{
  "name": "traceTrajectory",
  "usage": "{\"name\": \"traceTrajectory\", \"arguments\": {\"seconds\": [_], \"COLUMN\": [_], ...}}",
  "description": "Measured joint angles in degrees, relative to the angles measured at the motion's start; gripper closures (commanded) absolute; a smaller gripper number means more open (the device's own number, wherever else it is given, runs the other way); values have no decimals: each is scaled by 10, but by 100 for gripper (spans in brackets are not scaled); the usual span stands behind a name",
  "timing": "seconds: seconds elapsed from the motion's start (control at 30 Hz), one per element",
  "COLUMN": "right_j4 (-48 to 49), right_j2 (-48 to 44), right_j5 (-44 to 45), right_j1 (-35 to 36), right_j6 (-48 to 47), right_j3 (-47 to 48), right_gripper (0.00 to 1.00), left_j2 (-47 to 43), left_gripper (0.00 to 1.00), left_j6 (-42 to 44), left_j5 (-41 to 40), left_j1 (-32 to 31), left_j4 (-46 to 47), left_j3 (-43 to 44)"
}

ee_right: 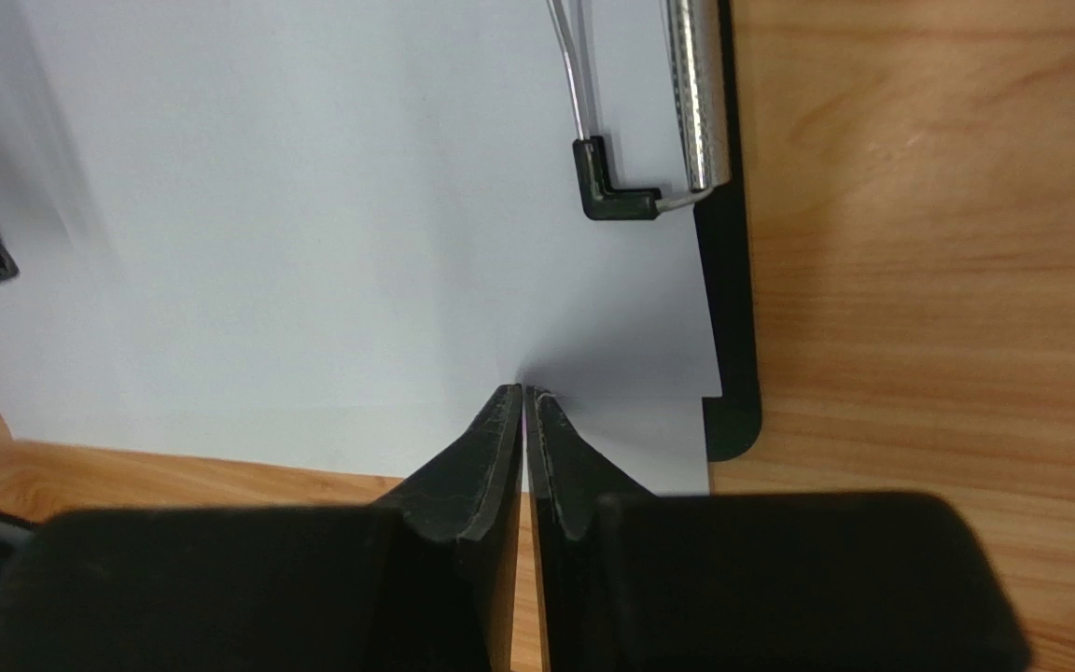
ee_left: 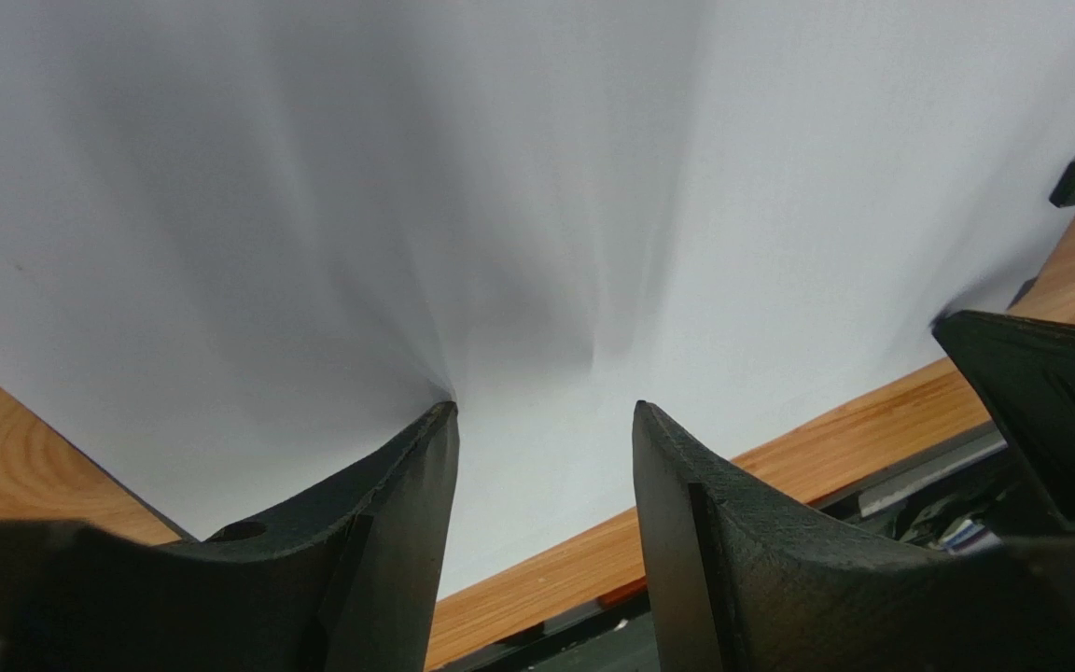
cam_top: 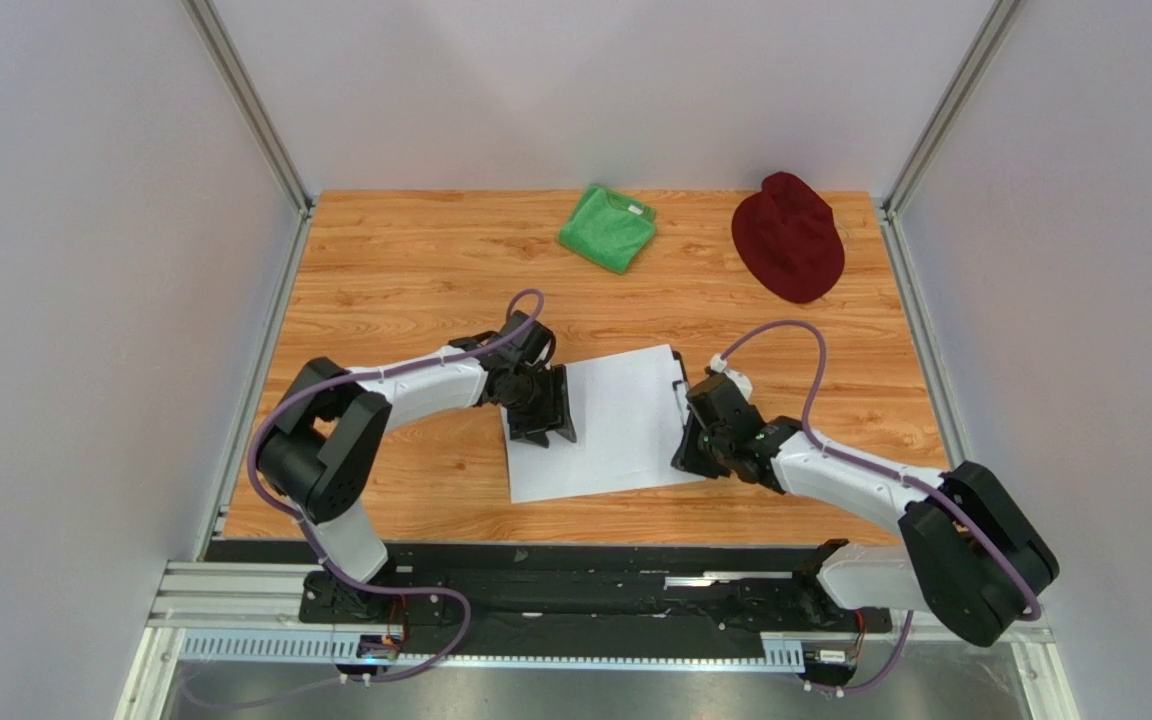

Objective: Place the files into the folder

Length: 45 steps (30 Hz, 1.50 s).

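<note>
Right gripper [ee_right: 524, 396]: jaws drawn almost together, tips nipping a small pucker in the white files [ee_right: 333, 224] near their edge. Left gripper [ee_left: 543, 409]: jaws partly apart, tips pressed on the left side of the sheet, paper rippling between them, nothing clamped. The files lie on the black folder [ee_right: 734, 280], seemingly running under its silver clip [ee_right: 698, 84]. Judged best: slide both claws together gently, keeping the paper flat against the board, not creased. Both arms reach inward, wrists tipped down, meeting the sheet from left and right.
</note>
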Motion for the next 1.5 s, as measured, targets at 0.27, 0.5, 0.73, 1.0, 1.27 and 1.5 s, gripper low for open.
{"name": "traceTrajectory", "arguments": {"seconds": [0.27, 0.5, 0.73, 1.0, 1.27, 1.5], "right_j4": [24, -16, -46, -57, -166, -287], "right_j2": [51, 86, 206, 259, 115, -75], "right_j5": [9, -5, -43, -139, -107, -22], "right_j1": [-144, -288, -362, -400, -372, -260], "right_j6": [25, -25, -109, -166, -213, -243], "right_j3": [33, 84, 206, 278, 327, 409], "right_gripper": [82, 81, 79, 74, 39, 32], "left_j2": [41, 178, 330, 356, 229, -98], "left_gripper": [43, 43, 43, 24, 20, 15], "left_j6": [-58, -128, -190, -205, -123, -22], "left_j5": [44, 141, 191, 188, 121, -13], "left_j1": [-53, -132, -206, -224, -220, -218], "left_j4": [75, 144, 202, 219, 103, -3], "left_j3": [15, 145, 333, 381, 353, 316]}}
